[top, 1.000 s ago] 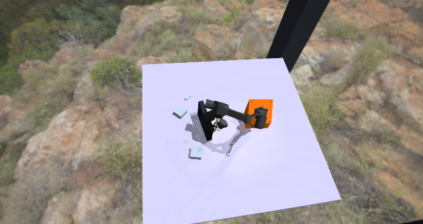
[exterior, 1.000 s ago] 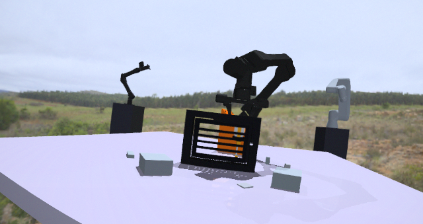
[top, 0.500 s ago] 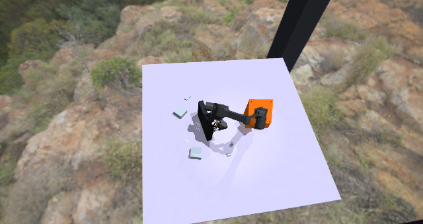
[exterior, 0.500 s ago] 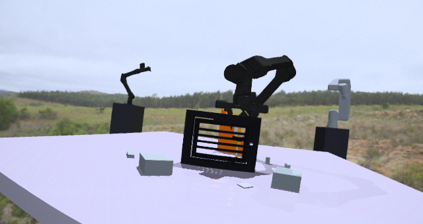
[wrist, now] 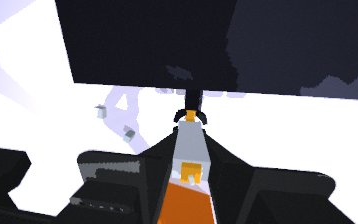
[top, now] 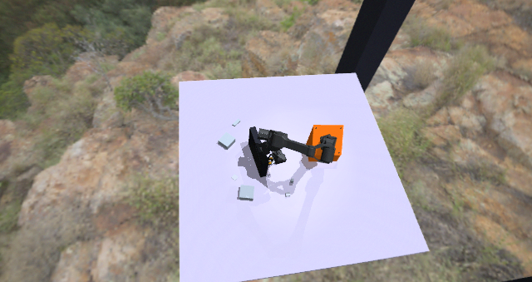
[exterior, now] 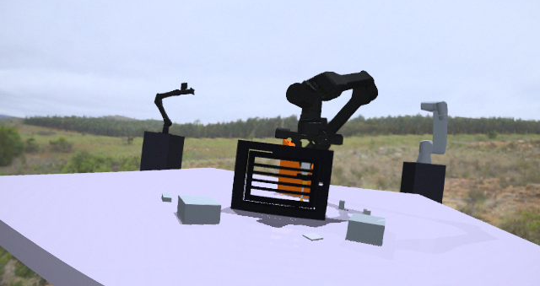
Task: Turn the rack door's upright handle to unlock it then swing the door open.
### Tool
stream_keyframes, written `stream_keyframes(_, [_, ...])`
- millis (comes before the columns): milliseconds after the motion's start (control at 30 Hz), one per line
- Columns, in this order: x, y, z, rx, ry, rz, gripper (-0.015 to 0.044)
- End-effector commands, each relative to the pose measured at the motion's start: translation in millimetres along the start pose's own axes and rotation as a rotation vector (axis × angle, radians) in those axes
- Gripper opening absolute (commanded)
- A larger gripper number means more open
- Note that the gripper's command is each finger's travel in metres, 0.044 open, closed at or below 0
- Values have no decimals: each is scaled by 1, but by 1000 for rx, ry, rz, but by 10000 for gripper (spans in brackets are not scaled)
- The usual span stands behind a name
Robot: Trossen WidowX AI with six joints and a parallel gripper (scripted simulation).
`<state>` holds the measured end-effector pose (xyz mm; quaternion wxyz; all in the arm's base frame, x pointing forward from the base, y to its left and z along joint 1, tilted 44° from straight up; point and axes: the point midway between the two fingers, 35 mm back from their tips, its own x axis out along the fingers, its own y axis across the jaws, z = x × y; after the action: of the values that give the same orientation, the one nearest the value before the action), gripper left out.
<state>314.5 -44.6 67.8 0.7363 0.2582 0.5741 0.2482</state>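
The black rack frame stands upright on the table. Its slatted door looks closed, lying in the plane of the frame. The upright handle is grey with orange parts, on the arm's side of the door; its orange parts show in the top view. My gripper points down from above and is shut on the handle, one dark finger on each side of the grey grip. The frame hides the fingertips in the exterior view. How far the handle is turned, I cannot tell.
Two larger grey blocks stand beyond the frame. Several small grey pieces lie around it. The orange base block is under the arm. A dark pillar rises past the table edge.
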Motion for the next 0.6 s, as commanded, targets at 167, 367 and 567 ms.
stream_keyframes(167, [1,0,0,-30,0,-1,20])
stream_keyframes(367, [1,0,0,-317,0,-1,20])
stream_keyframes(567, [1,0,0,-613,0,-1,20])
